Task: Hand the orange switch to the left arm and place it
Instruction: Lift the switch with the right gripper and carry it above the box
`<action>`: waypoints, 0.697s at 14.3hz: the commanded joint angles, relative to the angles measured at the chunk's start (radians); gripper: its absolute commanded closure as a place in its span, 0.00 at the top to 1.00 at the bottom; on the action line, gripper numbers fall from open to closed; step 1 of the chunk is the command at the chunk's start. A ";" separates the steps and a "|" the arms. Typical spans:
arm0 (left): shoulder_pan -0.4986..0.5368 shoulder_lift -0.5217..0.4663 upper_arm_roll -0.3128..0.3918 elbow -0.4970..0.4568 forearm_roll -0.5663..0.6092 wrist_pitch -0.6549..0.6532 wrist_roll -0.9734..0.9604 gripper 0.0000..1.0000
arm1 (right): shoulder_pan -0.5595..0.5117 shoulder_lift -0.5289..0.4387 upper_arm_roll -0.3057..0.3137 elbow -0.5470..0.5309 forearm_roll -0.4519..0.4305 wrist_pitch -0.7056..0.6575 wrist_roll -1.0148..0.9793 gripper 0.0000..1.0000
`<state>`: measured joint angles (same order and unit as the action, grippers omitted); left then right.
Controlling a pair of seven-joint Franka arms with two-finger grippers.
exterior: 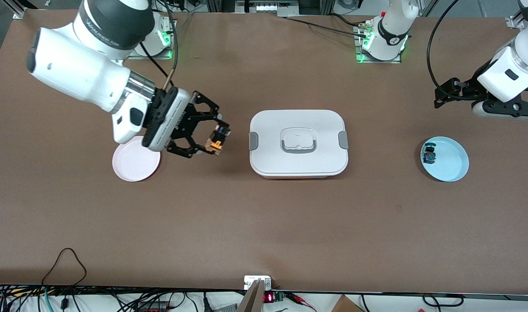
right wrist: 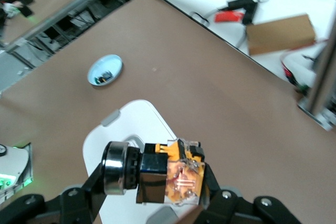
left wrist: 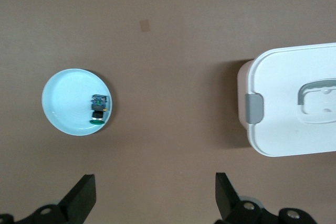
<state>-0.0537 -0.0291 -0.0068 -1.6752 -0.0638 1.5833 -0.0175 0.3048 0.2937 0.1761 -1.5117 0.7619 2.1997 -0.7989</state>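
Observation:
My right gripper (exterior: pixel 214 138) is shut on the orange switch (exterior: pixel 215 144) and holds it up in the air between the pale pink plate (exterior: pixel 131 167) and the white lidded box (exterior: pixel 298 143). In the right wrist view the switch (right wrist: pixel 176 174) sits between the fingers (right wrist: pixel 157 184), metal collar to one side and orange body to the other, with the box (right wrist: pixel 131 124) below. My left gripper (exterior: pixel 448 93) is open and empty, up over the table's left-arm end. Its fingers (left wrist: pixel 84 195) show wide apart in the left wrist view, where the box (left wrist: pixel 294 103) also shows.
A light blue plate (exterior: pixel 450 162) lies toward the left arm's end and holds a small blue switch (exterior: pixel 429 154). Both show in the left wrist view: plate (left wrist: pixel 65 100), switch (left wrist: pixel 98 109). The plate also appears in the right wrist view (right wrist: pixel 105 70). Cables and boxes lie along the front edge.

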 commanded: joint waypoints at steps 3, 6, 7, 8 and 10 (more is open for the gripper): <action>0.057 0.026 0.010 0.023 -0.155 -0.093 0.004 1.00 | 0.033 0.031 -0.003 -0.002 0.307 0.020 -0.337 0.00; 0.080 0.035 0.010 0.023 -0.217 -0.192 0.004 1.00 | 0.053 0.076 -0.003 -0.004 0.523 0.018 -0.573 0.00; 0.083 0.047 0.010 0.025 -0.237 -0.215 0.004 1.00 | 0.057 0.085 -0.003 -0.005 0.593 0.018 -0.648 0.00; 0.084 0.061 0.008 0.025 -0.267 -0.233 0.004 1.00 | 0.059 0.103 -0.003 -0.011 0.667 0.018 -0.734 0.00; 0.086 0.077 0.010 0.023 -0.379 -0.282 0.005 1.00 | 0.091 0.130 -0.003 -0.012 0.805 0.018 -0.885 0.00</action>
<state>0.0258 0.0179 0.0033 -1.6750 -0.3547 1.3502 -0.0169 0.3655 0.4047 0.1762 -1.5244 1.4458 2.2108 -1.5523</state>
